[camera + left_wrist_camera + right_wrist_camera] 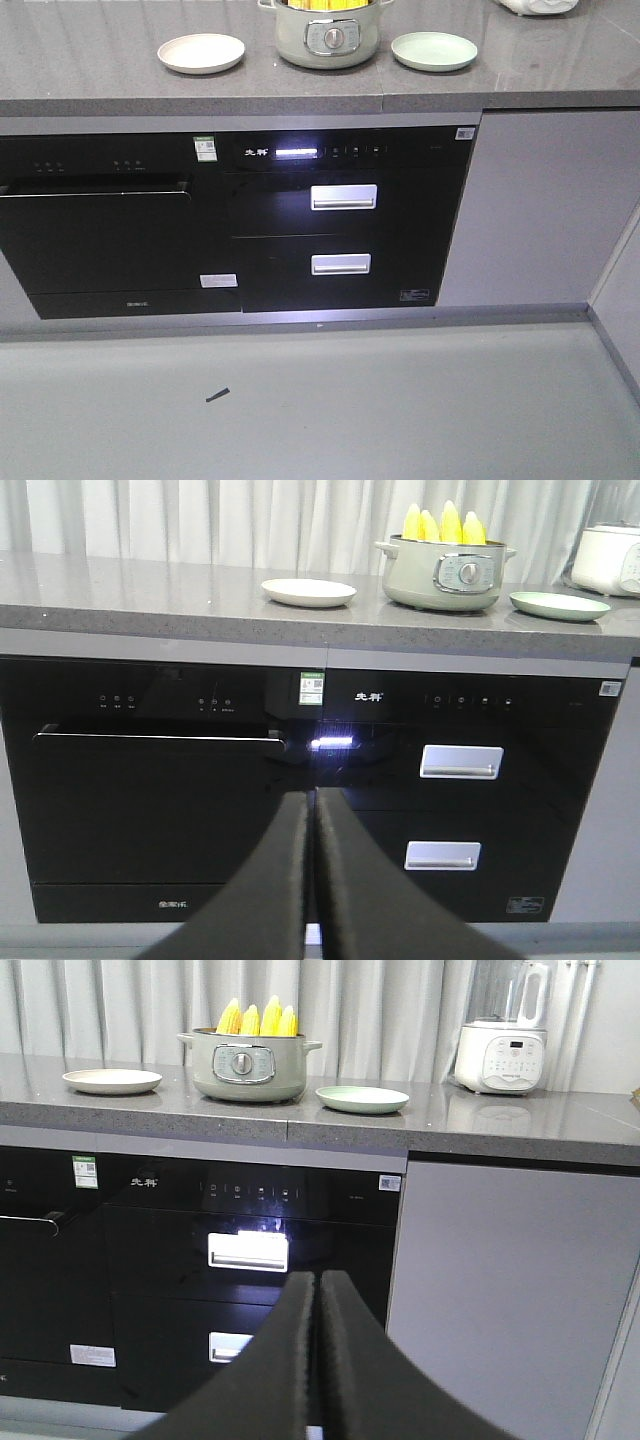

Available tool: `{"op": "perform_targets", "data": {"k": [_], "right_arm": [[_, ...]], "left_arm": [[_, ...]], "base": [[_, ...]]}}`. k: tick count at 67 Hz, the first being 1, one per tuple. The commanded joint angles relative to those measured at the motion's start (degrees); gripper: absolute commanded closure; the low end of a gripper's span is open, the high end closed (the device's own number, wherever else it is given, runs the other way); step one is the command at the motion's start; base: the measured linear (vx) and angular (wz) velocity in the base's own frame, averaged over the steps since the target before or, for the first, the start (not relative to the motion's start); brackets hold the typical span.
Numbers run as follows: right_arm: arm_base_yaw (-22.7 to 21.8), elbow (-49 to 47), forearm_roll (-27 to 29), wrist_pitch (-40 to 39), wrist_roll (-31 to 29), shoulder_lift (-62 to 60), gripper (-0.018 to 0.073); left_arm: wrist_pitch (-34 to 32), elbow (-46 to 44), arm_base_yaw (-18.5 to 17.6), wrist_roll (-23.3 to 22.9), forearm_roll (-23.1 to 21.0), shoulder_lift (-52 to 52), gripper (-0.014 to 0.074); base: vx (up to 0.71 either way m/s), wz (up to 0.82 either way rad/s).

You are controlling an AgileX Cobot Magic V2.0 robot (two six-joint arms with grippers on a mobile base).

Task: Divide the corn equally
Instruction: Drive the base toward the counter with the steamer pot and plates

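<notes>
Corn (445, 525) stood tips-up in a pale green pot (445, 580) on the grey counter (120, 595), well apart from both grippers. The left gripper (311, 802) had its two black fingers pressed together, with only a hairline seam between them. It held nothing and touched nothing. The right gripper (316, 1282) was closed in the same way and was just as bare. Each hung below counter level, in front of the black built-in appliances (150, 810) with their silver drawer handles (460, 761).

On the counter the pot sat between a cream plate (308, 592) on one side and a green plate (559, 605) on the other. Both plates were near the pot but did not touch it, and neither had a cob on it.

The two wrist views looked level across the counter and showed four yellow tips rising above the pot's rim. The front view looked down from above, cut the pot off at the frame's top and caught only a sliver of yellow. That view alone took in the grey floor (400, 410) and a small dark scrap (217, 395) lying on it. Only the right wrist view showed the clear jug of a white appliance, standing further along the counter beyond the green plate.
</notes>
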Motion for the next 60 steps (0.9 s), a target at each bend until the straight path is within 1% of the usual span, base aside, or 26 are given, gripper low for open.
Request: {"op": "perform_targets", "data": {"k": [1, 60], "right_arm": [[-0.3, 0.8, -0.2, -3.9, -0.2, -0.3, 0.0561], [-0.3, 0.8, -0.2, -3.9, -0.2, -0.3, 0.0561]], "left_arm": [[-4.0, 1.8, 0.2, -0.2, 0.0, -1.4, 0.0602], [-4.0, 1.8, 0.2, -0.2, 0.0, -1.4, 0.0602]], "base": [[0.18, 0.03], [0.20, -0.03]]}}
